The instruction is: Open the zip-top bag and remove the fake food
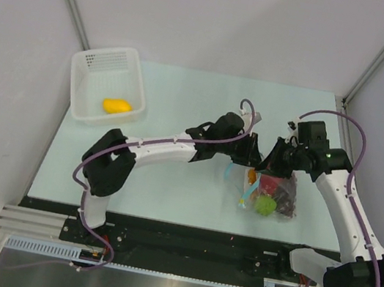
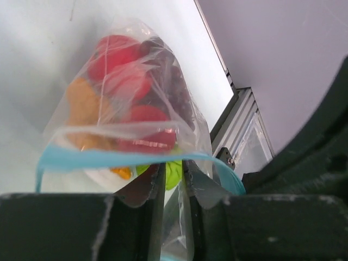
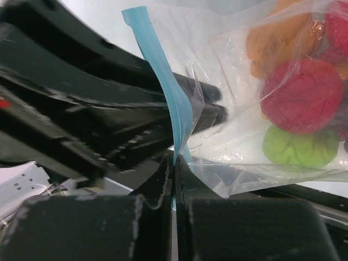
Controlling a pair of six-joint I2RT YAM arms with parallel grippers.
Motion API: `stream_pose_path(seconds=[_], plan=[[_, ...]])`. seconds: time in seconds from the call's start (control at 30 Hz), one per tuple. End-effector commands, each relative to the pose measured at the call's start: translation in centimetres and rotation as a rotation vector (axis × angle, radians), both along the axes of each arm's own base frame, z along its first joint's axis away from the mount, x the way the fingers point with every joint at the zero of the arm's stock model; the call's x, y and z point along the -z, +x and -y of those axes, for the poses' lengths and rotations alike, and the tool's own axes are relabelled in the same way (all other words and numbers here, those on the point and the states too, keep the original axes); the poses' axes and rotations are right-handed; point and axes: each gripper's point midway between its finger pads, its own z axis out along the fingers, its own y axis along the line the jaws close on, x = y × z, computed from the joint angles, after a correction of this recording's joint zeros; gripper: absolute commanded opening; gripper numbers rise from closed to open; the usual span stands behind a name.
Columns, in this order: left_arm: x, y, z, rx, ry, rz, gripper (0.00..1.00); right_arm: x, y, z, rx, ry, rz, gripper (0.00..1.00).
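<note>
The zip-top bag (image 1: 279, 175) lies on the table right of centre, its teal zip strip (image 2: 109, 158) pulled apart at the mouth. Inside are fake food pieces: red fruits (image 2: 117, 51), an orange piece (image 2: 81, 109), dark grapes (image 2: 175, 87) and a green fruit (image 3: 299, 147). My left gripper (image 1: 250, 154) is slightly open at one clear lip of the bag (image 2: 174, 176). My right gripper (image 1: 272, 161) is shut on the other lip at the zip strip (image 3: 174, 162). A yellow piece (image 1: 116, 106) lies in the white basket.
The white perforated basket (image 1: 84, 98) stands at the far left of the table. Both arms meet over the table's middle, wrists close together. Grey walls and metal posts bound the table at the back and sides.
</note>
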Motion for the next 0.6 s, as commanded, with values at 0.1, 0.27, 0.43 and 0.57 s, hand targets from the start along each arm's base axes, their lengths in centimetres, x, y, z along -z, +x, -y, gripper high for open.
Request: stream_pose_path(seconds=[0.1, 0.27, 0.43, 0.57], plan=[[0.6, -1.4, 1.7, 0.018, 0.018, -0.008, 0.33, -3.7, 1.2, -2.0, 0.002, 0.152, 0.066, 0.0], [2.4, -2.2, 2.0, 0.036, 0.044, -0.016, 0.51, -3.5, 1.5, -1.4, 0.016, 0.145, 0.063, 0.0], [3.6, -2.3, 2.9, 0.061, 0.074, -0.034, 0.67, -3.4, 1.6, -0.9, 0.025, 0.146, 0.057, 0.0], [5.0, -3.4, 3.4, 0.106, 0.088, -0.067, 0.75, -3.0, 1.5, -0.5, 0.025, 0.134, 0.045, 0.0]])
